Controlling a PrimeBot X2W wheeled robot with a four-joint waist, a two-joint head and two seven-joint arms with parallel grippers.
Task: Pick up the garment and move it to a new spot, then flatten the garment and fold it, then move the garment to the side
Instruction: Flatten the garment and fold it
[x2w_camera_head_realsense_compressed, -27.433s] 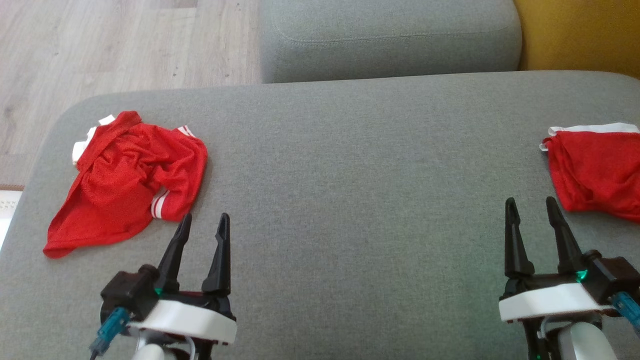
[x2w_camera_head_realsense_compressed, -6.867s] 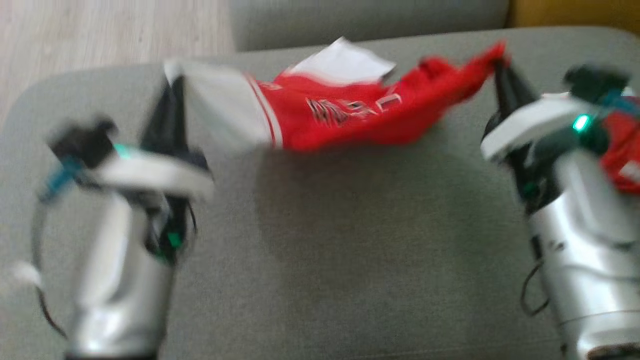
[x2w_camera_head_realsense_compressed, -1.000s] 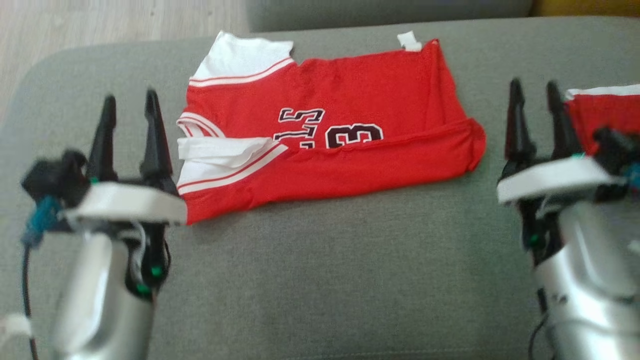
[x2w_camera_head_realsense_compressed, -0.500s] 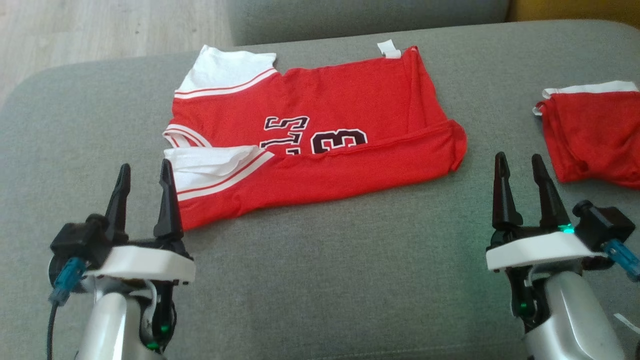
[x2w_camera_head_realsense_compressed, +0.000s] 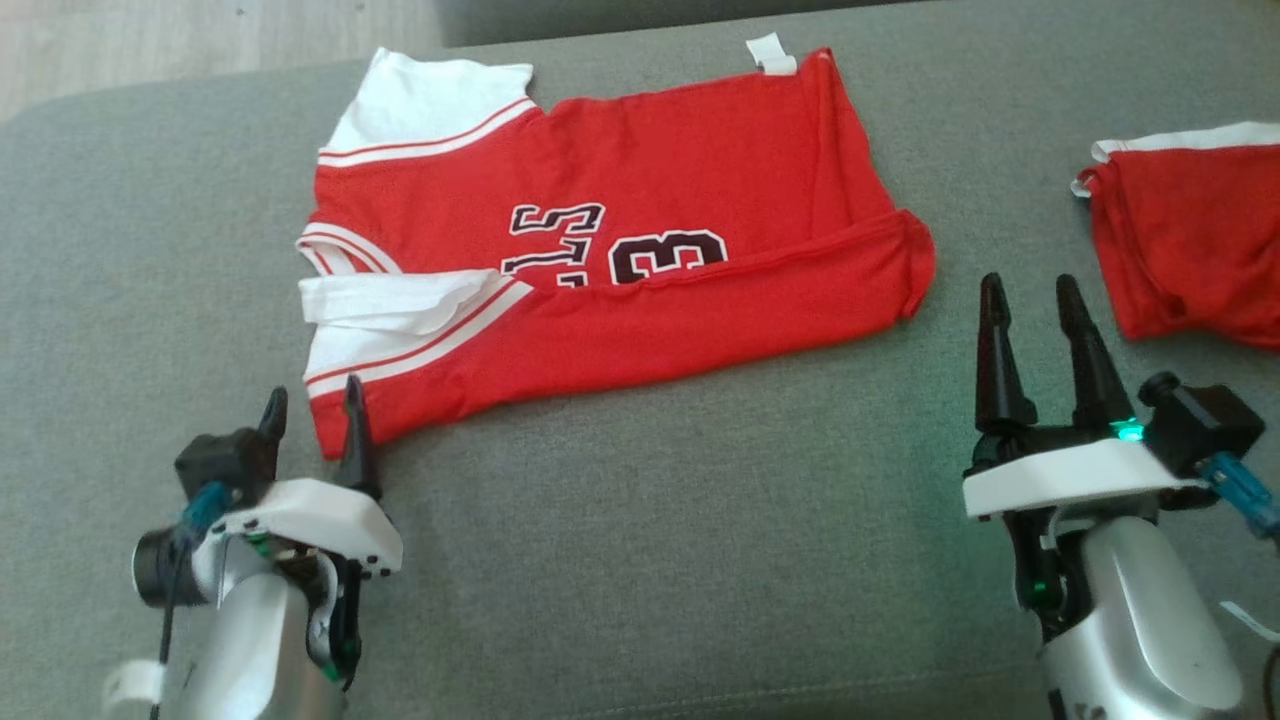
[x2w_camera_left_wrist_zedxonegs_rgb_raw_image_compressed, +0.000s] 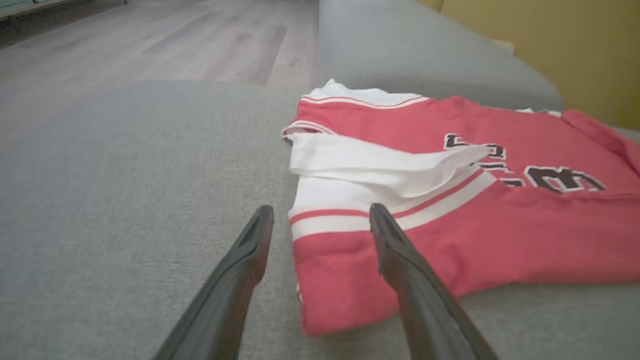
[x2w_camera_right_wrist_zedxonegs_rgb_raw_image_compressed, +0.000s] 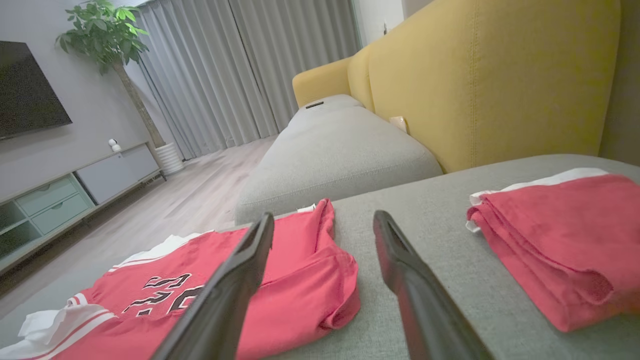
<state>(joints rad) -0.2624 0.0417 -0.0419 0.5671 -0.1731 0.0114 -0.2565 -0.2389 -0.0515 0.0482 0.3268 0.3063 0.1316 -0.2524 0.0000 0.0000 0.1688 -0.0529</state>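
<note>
The garment (x2w_camera_head_realsense_compressed: 650, 200), a red jersey with white sleeves and black numbers, lies flat on the grey cushion with its near long edge folded over. My left gripper (x2w_camera_head_realsense_compressed: 313, 402) is open, low at the jersey's near left corner (x2w_camera_left_wrist_zedxonegs_rgb_raw_image_compressed: 325, 280), one finger on either side of that hem; whether they touch the cloth I cannot tell. My right gripper (x2w_camera_head_realsense_compressed: 1032, 288) is open and empty, above the cushion just right of the jersey's hem end (x2w_camera_right_wrist_zedxonegs_rgb_raw_image_compressed: 330, 280).
A second red garment (x2w_camera_head_realsense_compressed: 1190, 240), folded, lies at the right edge of the grey cushion (x2w_camera_head_realsense_compressed: 700, 520). Another grey seat (x2w_camera_right_wrist_zedxonegs_rgb_raw_image_compressed: 330, 150) and a yellow sofa back (x2w_camera_right_wrist_zedxonegs_rgb_raw_image_compressed: 475, 75) stand beyond. Wooden floor (x2w_camera_left_wrist_zedxonegs_rgb_raw_image_compressed: 150, 45) runs past the cushion's far left edge.
My left gripper has dropped and come in to the jersey's near left corner. The right gripper has stayed near the hem end. The camera has tilted down a little.
</note>
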